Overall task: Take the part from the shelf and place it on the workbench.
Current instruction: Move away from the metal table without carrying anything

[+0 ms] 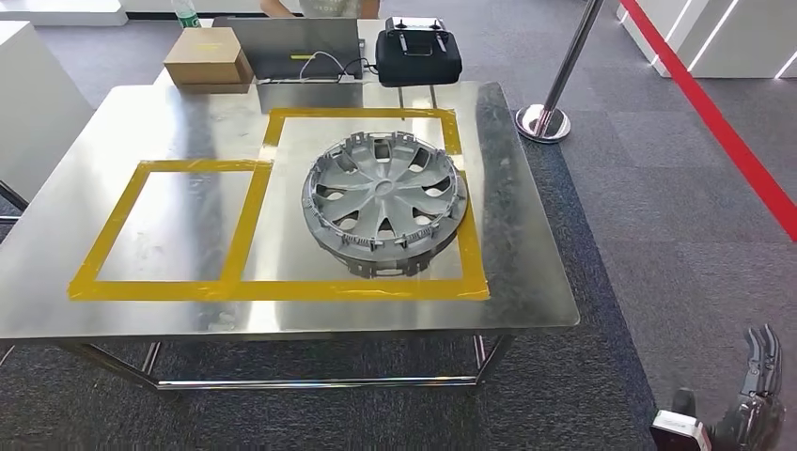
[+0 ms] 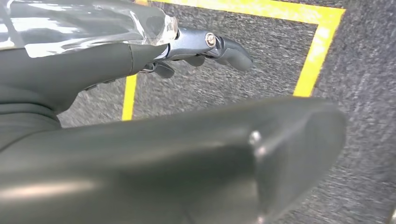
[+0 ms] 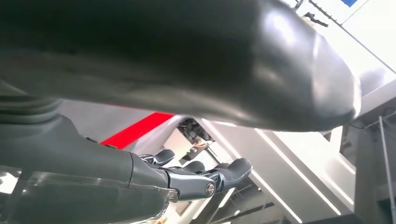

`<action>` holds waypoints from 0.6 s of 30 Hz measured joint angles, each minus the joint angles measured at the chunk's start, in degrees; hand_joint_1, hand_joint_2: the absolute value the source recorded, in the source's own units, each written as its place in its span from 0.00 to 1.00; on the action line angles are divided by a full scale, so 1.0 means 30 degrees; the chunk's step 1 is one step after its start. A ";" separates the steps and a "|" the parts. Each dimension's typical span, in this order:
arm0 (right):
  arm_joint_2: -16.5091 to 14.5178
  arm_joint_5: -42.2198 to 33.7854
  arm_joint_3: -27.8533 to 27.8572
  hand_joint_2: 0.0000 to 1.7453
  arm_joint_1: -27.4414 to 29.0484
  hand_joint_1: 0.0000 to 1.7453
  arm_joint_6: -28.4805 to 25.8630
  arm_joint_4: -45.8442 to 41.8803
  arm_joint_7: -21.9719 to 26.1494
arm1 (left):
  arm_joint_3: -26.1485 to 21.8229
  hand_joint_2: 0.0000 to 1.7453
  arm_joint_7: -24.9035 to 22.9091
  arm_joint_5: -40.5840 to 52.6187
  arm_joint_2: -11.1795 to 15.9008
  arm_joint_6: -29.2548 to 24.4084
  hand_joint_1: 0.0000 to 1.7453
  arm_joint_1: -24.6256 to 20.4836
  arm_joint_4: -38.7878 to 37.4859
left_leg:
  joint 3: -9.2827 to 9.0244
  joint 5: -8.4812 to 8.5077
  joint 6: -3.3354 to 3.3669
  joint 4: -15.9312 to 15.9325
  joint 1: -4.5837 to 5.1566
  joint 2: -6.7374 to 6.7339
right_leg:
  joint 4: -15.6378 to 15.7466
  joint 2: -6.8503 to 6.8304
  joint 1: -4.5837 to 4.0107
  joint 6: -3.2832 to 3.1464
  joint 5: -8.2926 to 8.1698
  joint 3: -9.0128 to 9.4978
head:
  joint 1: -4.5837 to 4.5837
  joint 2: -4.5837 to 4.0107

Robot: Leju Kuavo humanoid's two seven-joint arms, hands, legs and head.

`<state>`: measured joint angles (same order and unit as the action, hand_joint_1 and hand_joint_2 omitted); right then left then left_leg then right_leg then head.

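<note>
Silver multi-spoke wheel cover [image 1: 384, 204] lying flat on table [image 1: 526, 272], right hand [image 1: 742, 409] at 4 o'clock, left hand [image 2: 140, 116], both holding nothing, fingers apart

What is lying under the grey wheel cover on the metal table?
The wheel cover lies on the bare metal table, inside the larger yellow tape rectangle, its right edge over the tape. Whatever is directly beneath it is hidden.

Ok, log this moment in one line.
part: wheel cover flat on workbench, larger taped box | right hand low, empty | left hand empty over carpet
</note>
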<state>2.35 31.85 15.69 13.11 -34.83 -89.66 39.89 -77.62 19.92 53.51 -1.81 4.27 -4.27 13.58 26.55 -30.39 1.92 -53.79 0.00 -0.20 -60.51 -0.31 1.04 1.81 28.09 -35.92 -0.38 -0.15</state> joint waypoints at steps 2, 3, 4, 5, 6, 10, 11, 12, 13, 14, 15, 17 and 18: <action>-0.0075 0.0000 -0.0002 0.00 -0.0037 0.00 0.0007 0.0312 0.0000 | 0.0040 0.00 -0.0004 0.0084 0.0027 0.0013 0.00 -0.0001 0.0004 | 0.0475 0.0381 0.0135 -0.0018 0.0013 -0.0081 | -0.2262 0.0016 0.0003 0.0140 0.1864 -0.0626 | 0.0088 -0.0002; -0.0115 0.0018 -0.0002 0.00 -0.0049 0.00 0.0016 0.0464 0.0000 | 0.0053 0.00 -0.0004 0.0093 0.0040 0.0016 0.00 0.0002 0.0004 | 0.0734 0.0572 0.0144 -0.0039 0.0023 -0.0112 | -0.3403 0.0018 0.0004 0.0195 0.2433 -0.0808 | 0.0089 -0.0002; -0.0161 0.0053 -0.0002 0.00 -0.0053 0.00 0.0037 0.0613 0.0000 | 0.0060 0.00 -0.0009 0.0097 0.0049 0.0016 0.00 0.0004 0.0005 | 0.0995 0.0755 0.0138 -0.0080 0.0030 -0.0136 | -0.4113 0.0019 0.0006 0.0224 0.2550 -0.0764 | 0.0093 -0.0002; -0.0208 0.0097 0.0000 0.00 -0.0055 0.00 0.0076 0.0749 0.0000 | 0.0062 0.00 -0.0027 0.0102 0.0058 0.0011 0.00 0.0008 0.0007 | 0.1232 0.0925 0.0113 -0.0142 0.0033 -0.0154 | -0.4199 0.0018 0.0007 0.0220 0.2253 -0.0421 | 0.0097 -0.0002; -0.0251 0.0126 0.0000 0.00 -0.0056 0.00 0.0127 0.0849 0.0000 | 0.0064 0.00 -0.0060 0.0108 0.0060 0.0000 0.00 0.0013 0.0009 | 0.1465 0.1077 0.0077 -0.0227 0.0033 -0.0163 | -0.3561 0.0017 0.0007 0.0183 0.1718 0.0271 | 0.0097 -0.0002; -0.0332 -0.0110 -0.0026 0.00 -0.0167 0.00 0.0242 0.1270 0.0000 | 0.0065 0.00 -0.0160 0.0135 0.0027 -0.0062 0.00 0.0048 0.0013 | 0.2159 0.1570 -0.0258 -0.0644 0.0095 -0.0156 | 0.1522 0.0032 -0.0096 -0.0159 0.1062 0.3741 | 0.0093 -0.0002; -0.0332 -0.0166 -0.0027 0.00 -0.0196 0.00 0.0246 0.1416 0.0000 | 0.0064 0.00 -0.0168 0.0137 0.0020 -0.0082 0.00 0.0060 0.0015 | 0.2246 0.1702 -0.0370 -0.0676 0.0095 -0.0160 | 0.1918 0.0035 -0.0154 -0.0255 0.1171 0.3896 | 0.0091 -0.0002; -0.0335 -0.0208 -0.0026 0.00 -0.0208 0.00 0.0250 0.1562 0.0000 | 0.0064 0.00 -0.0173 0.0137 0.0013 -0.0106 0.00 0.0078 0.0016 | 0.2305 0.1850 -0.0489 -0.0669 0.0081 -0.0154 | 0.1981 0.0032 -0.0174 -0.0386 0.1124 0.3806 | 0.0089 -0.0002; -0.0348 -0.0219 -0.0011 0.00 -0.0254 0.00 0.0295 0.1741 0.0000 | 0.0065 0.00 -0.0186 0.0137 0.0007 -0.0133 0.00 0.0094 0.0018 | 0.2391 0.1867 -0.0582 -0.0699 0.0050 -0.0126 | 0.1973 0.0011 -0.0161 -0.0530 0.0980 0.3638 | 0.0108 -0.0002; -0.0370 -0.0182 0.0047 0.00 -0.0348 0.00 0.0419 0.2006 0.0000 | 0.0064 0.00 -0.0209 0.0137 0.0002 -0.0166 0.00 0.0111 0.0020 | 0.2562 0.1553 -0.0686 -0.0937 0.0024 -0.0086 | 0.1978 -0.0012 -0.0132 -0.0706 0.0794 0.3422 | 0.0099 -0.0002; -0.0421 -0.0083 0.0168 0.00 -0.0454 0.00 0.0612 0.2365 -0.0002 | 0.0064 0.00 -0.0244 0.0137 0.0004 -0.0193 0.00 0.0123 0.0022 | 0.2820 0.0906 -0.0791 -0.1486 0.0002 -0.0043 | 0.2000 -0.0042 -0.0088 -0.0865 0.0576 0.3176 | 0.0077 -0.0002; -0.0609 0.0422 0.0762 0.00 -0.0666 0.00 0.1148 0.3546 -0.0005 | 0.0058 0.00 -0.0335 0.0137 0.0022 -0.0228 0.00 0.0129 0.0025 | 0.3489 -0.1032 -0.0991 -0.3609 -0.0064 0.0009 | 0.1991 -0.0111 -0.0058 -0.1019 0.0156 0.2647 | 0.0031 -0.0002; -0.0725 0.0720 0.1180 0.00 -0.0726 0.00 0.1363 0.4264 -0.0007 | 0.0055 0.00 -0.0384 0.0137 0.0022 -0.0228 0.00 0.0129 0.0025 | 0.3741 -0.1695 -0.1070 -0.4805 -0.0095 0.0014 | 0.1966 -0.0151 -0.0055 -0.1013 -0.0051 0.2379 | 0.0020 -0.0002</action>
<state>0.17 34.01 19.23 10.93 -30.75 -76.87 39.87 -77.46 18.77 53.92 -1.75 3.59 -3.88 13.66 37.78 -35.47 -1.29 -68.21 -0.28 -0.16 -54.61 -0.76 0.88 -1.22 27.94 -28.78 -0.32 -0.15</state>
